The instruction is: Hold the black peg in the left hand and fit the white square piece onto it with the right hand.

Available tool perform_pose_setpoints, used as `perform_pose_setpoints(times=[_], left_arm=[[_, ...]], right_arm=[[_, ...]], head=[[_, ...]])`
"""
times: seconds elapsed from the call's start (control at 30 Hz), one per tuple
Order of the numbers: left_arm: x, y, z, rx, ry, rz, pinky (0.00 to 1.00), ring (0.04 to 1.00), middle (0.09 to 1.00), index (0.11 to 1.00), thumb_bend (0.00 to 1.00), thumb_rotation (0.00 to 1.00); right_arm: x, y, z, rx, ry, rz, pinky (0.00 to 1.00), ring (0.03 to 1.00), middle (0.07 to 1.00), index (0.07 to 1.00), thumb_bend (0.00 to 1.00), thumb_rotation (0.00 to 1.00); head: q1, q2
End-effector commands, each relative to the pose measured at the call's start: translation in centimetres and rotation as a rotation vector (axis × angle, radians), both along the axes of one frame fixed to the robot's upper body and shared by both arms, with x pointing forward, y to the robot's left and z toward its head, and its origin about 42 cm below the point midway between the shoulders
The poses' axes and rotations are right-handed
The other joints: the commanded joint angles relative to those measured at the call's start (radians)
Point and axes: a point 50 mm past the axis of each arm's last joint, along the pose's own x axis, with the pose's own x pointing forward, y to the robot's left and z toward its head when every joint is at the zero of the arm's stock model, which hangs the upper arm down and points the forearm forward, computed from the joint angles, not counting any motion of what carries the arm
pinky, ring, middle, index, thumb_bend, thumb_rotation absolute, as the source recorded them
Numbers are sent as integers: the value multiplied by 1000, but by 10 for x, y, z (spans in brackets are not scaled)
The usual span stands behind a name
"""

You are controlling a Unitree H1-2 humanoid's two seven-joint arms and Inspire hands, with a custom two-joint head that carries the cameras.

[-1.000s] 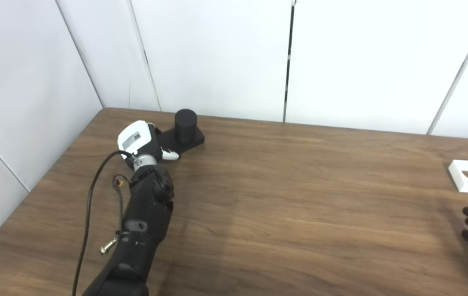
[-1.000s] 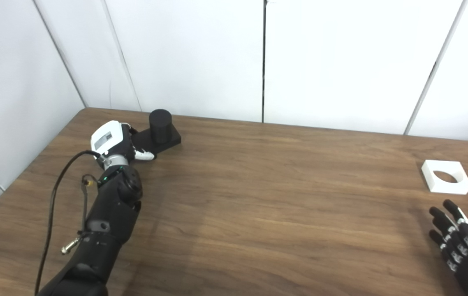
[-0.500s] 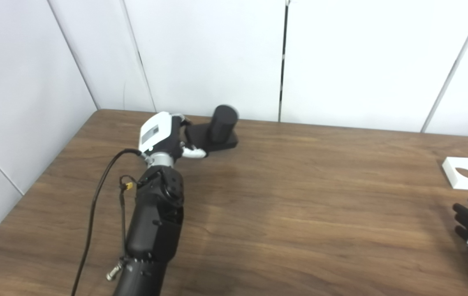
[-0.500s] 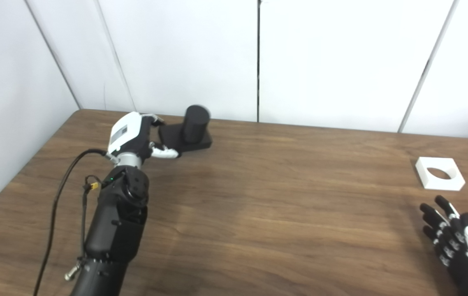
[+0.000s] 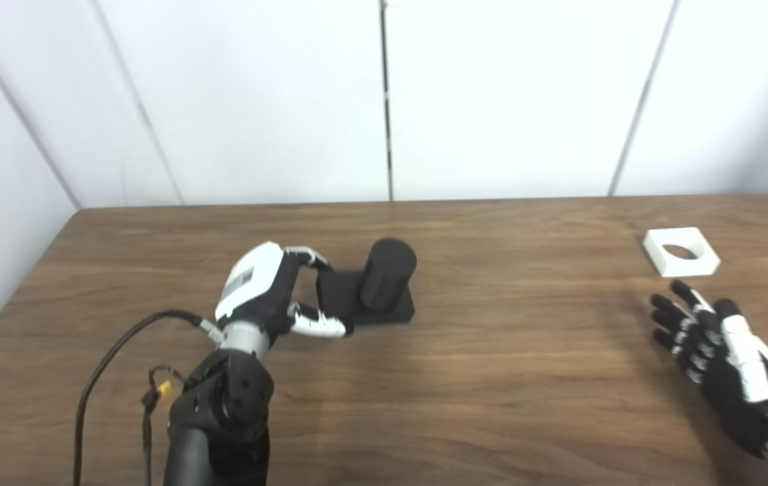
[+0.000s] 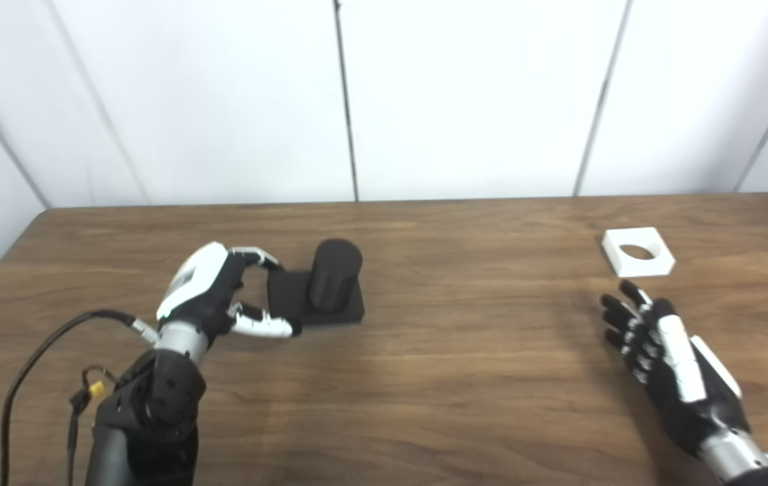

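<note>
The black peg (image 5: pixel 388 273) is an upright cylinder on a square black base (image 5: pixel 338 297), left of the table's middle. My left hand (image 5: pixel 264 291) is shut on the base's left end, with fingers (image 5: pixel 306 254) curled over its back corner and the thumb along its front. The white square piece (image 5: pixel 658 244), with a round hole, lies flat at the far right. My right hand (image 5: pixel 715 344) is open just in front of it, palm facing left, fingers spread and pointing at the piece without touching it.
The brown wooden table (image 5: pixel 492 378) runs up to white wall panels (image 5: pixel 492 101) at the back and left. A black cable (image 5: pixel 114 351) loops beside my left forearm.
My left hand has lifted the peg from the far left back corner and brought it toward the table's middle. The right hand has barely moved, staying just in front of the white piece. The camera has shifted too.
</note>
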Motion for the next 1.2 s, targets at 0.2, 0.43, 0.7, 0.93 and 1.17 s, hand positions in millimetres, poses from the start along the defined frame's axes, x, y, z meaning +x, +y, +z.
perform_pose_setpoints(times=[0.2, 0.43, 0.7, 0.93, 1.17], left_arm=[[-21, -13, 1, -133, -31, -99, 806, 884, 815, 489, 507, 64], [-42, -24, -18, -207, 0, -130, 865, 923, 826, 490, 507, 65], [-57, -29, -34, -237, 40, -144, 819, 915, 850, 490, 505, 69], [-68, -36, -54, -202, 10, -168, 876, 927, 852, 491, 506, 61], [-75, -42, -69, -87, -46, -243, 1000, 994, 862, 489, 507, 66]], right_arm=[[2, 9, 18, -17, -46, 13, 952, 963, 928, 1000, 525, 1000], [1, 8, 19, -19, -49, 9, 951, 955, 918, 1000, 527, 1000], [3, 9, 20, -10, -51, 10, 943, 957, 923, 1000, 520, 1000], [3, 10, 23, -14, -52, 15, 955, 956, 920, 1000, 543, 1000], [3, 11, 24, -18, -52, 15, 960, 952, 906, 1000, 542, 1000]], head=[[-15, 12], [-21, 24], [-26, 37], [-24, 42], [-25, 47]])
